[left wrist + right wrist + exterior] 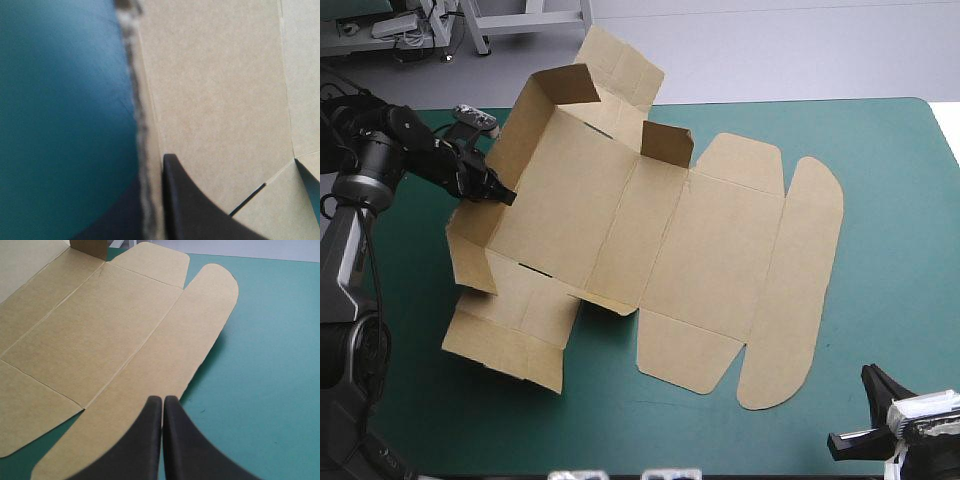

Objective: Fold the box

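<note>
Brown board, one cut sheet of it, makes up the box [650, 230]. It lies in the middle of the teal-green table [890, 200], its long axis running from the left side to the right. It is part-formed. The left wall [470, 250] is raised and two small flaps [667, 143] stand up along the far side. The lid [800, 290], with its rounded edge, lies flat on the cover toward the right.

Two arms are present. The left gripper [498, 192] is at the box, its black fingers [190, 210] pinching the left wall's edge, one inside and one outside. The tray floor lies ahead of it, toward the table's middle. The right gripper [162, 399] hovers by the table's near right corner, fingers pressed together and empty. The lid lies just ahead of it, near but untouched.

I judge the left arm to be the working one. The coming move likely turns on the held wall folding inward over the floor.
</note>
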Robot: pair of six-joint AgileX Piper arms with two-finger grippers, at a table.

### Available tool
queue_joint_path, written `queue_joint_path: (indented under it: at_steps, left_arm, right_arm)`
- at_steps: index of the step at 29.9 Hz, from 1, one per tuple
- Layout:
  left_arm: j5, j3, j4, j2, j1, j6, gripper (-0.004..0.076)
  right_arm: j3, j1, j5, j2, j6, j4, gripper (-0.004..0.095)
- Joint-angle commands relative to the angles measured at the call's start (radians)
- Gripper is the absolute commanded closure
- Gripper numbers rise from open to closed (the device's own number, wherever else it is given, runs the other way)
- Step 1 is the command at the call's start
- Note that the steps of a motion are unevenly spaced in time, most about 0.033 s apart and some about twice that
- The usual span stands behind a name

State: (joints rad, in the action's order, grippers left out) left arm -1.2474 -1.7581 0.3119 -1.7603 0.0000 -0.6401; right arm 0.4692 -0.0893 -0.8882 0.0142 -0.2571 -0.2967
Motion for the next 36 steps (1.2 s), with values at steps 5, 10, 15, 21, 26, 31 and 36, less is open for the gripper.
queue_joint_path:
  at_steps: [5,10,15,21,26,31,36]
  left_arm:
    - [-0.04,-0.179,-0.093,0.058,-0.128,-0.077,0.0733]
    - [-0.042,-0.201,-0.159,0.06,-0.212,-0.15,0.0732]
    - [-0.033,-0.201,-0.259,0.06,-0.313,-0.246,0.0733]
    - [0.062,-0.201,-0.405,0.06,-0.438,-0.258,0.0733]
    - [0.094,-0.201,-0.432,0.06,-0.532,-0.373,0.0733]
    - [0.165,-0.201,-0.465,0.06,-0.619,-0.378,0.0733]
    - [0.262,-0.201,-0.561,0.06,-0.688,-0.378,0.0733]
  right_arm:
    - [0.029,-0.003,0.074,0.024,-0.005,-0.009,0.0908]
    - [0.029,-0.003,0.074,0.024,-0.005,-0.009,0.0908]
    - [0.029,-0.003,0.074,0.024,-0.005,-0.009,0.0908]
    - [0.029,-0.003,0.074,0.024,-0.005,-0.009,0.0908]
    - [0.029,-0.003,0.074,0.024,-0.005,-0.009,0.0908]
    - [0.029,-0.003,0.074,0.024,-0.005,-0.009,0.0908]
    - [0.029,-0.003,0.075,0.024,-0.005,0.001,0.0908]
